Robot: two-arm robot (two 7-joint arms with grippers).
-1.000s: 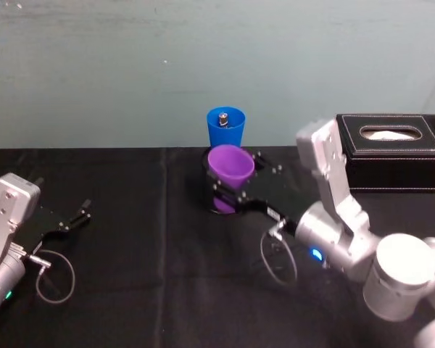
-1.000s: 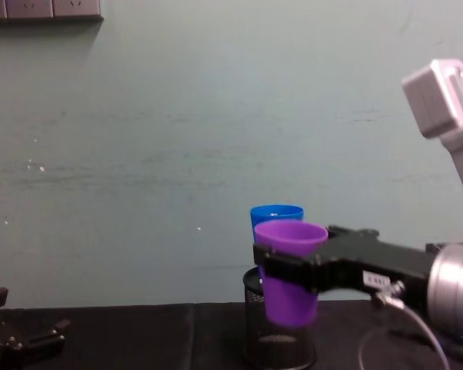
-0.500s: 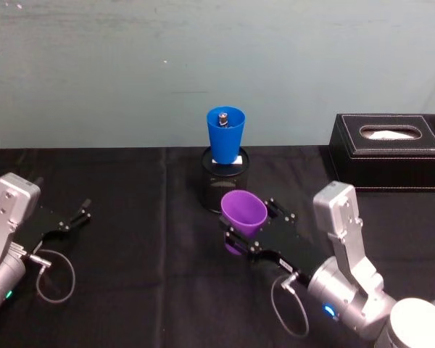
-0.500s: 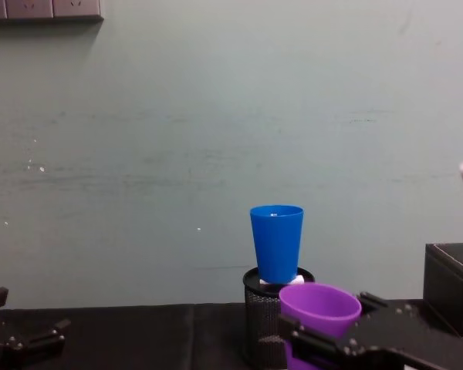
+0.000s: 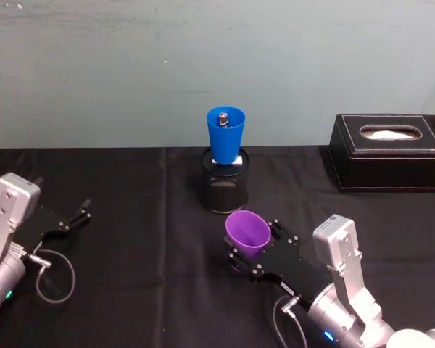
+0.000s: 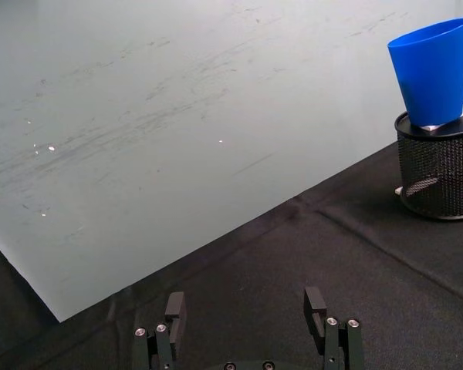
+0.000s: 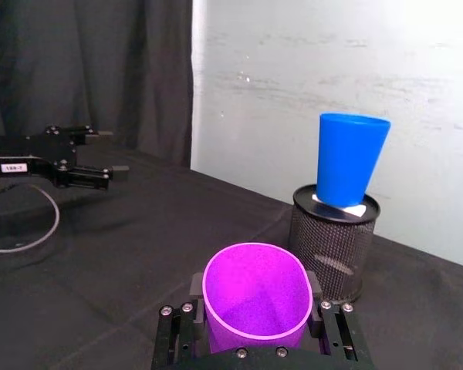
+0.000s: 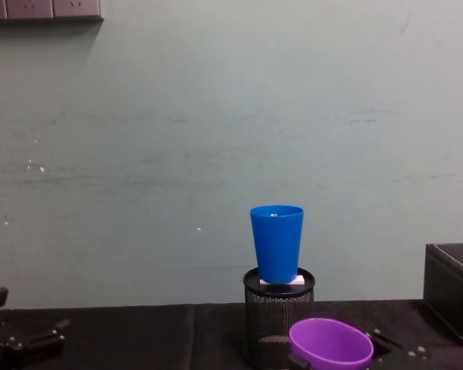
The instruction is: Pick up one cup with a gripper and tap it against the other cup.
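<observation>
Nearest the robot: right gripper (image 5: pixel 251 255) clamped on the purple cup (image 5: pixel 248 232), low over the black table (image 5: pixel 130 217), mouth up and leaning a little toward the camera. Jaws pressed on opposite sides of the wall just under the rim, clear enough in the right wrist view, cup (image 7: pixel 255 307) sitting between the two black plates. Looks like thin plastic, so probably very light, smooth and a bit slick, likely to flex or pop out if squeezed hard; grabbing mid-wall or just under the rim with flat jaws seems the safest bet, and a gentle tap should do since nothing here looks breakable. Off to the left edge: left gripper (image 5: pixel 71 217) parked above the table, fingers spread apart with nothing between them, same story in the left wrist view (image 6: pixel 247 324). Farther back, near the middle: black mesh holder (image 5: pixel 225 189) with the blue cup (image 5: pixel 225 134) standing upright on its top, well apart from the purple one. Small metal-looking bit visible inside the blue cup, can't tell what. Back right: black tissue box (image 5: pixel 390 151). Behind all that, a plain pale green wall (image 5: pixel 203 65).
</observation>
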